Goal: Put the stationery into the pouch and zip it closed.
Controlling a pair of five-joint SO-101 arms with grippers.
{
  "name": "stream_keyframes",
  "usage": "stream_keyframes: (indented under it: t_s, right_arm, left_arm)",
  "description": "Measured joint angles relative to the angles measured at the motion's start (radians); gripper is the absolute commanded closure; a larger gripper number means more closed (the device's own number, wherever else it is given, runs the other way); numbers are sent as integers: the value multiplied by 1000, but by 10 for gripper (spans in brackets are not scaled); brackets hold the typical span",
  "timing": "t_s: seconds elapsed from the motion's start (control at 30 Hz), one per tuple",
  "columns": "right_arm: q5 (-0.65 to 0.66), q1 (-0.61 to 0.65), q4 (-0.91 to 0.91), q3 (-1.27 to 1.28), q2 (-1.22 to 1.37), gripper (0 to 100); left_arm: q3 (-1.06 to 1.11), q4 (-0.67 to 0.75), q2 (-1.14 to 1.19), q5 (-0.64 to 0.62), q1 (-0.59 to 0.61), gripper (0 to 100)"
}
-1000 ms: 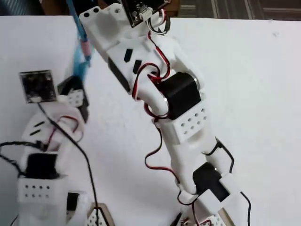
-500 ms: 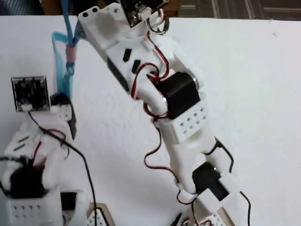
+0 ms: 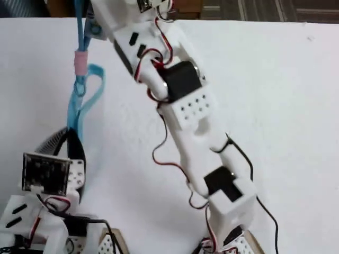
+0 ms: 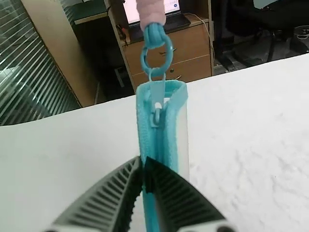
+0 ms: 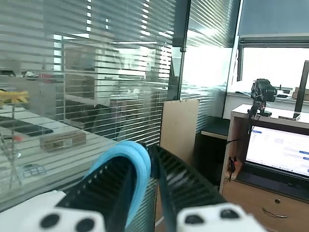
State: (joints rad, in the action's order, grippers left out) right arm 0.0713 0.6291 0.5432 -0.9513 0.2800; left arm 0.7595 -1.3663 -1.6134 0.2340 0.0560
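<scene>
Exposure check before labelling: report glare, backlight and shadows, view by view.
High view: table evenly bright, only faint soft shadows beside the arms. Left wrist view: pouch well lit against a dimmer room. Right wrist view: window glares white beyond the blinds, leaving the right end effector dark.

Pouch (image 3: 76, 114) strung between two grippers over the table's (image 3: 286, 95) left side.
The left gripper (image 4: 143, 162) clamps the pouch's near end at the near-left; the right gripper (image 5: 152, 157) pinches the strap loop on its zipper pull at the far edge, that arm lying diagonally across the middle.
</scene>
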Motion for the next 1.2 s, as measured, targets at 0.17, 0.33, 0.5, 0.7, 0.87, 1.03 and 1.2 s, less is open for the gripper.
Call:
stream_keyframes:
  t_s: [0.17,0.33,0.5,0.7,0.87,1.03,1.2]
  right_arm:
    - [3,-51,-55,0,94,983]
    - [5,-118,-110,2,183,983]
    - [31,-160,-219,2,269,983]
    - [77,-210,-293,2,344,983]
    - [83,-256,-299,2,394,983]
    - [83,-305,-301,2,434,983]
    - [83,-325,-301,2,483,983]
  left_arm:
    - [0,-15,-20,21,-2,976]
    - [0,-20,-21,29,-6,976]
    - [0,-32,-21,51,-84,977]
    - [0,-32,-17,51,-120,977]
    - [-35,-69,-12,78,-152,977]
    - [-186,-190,-14,117,-216,977]
    - [-307,-304,-12,118,-227,977]
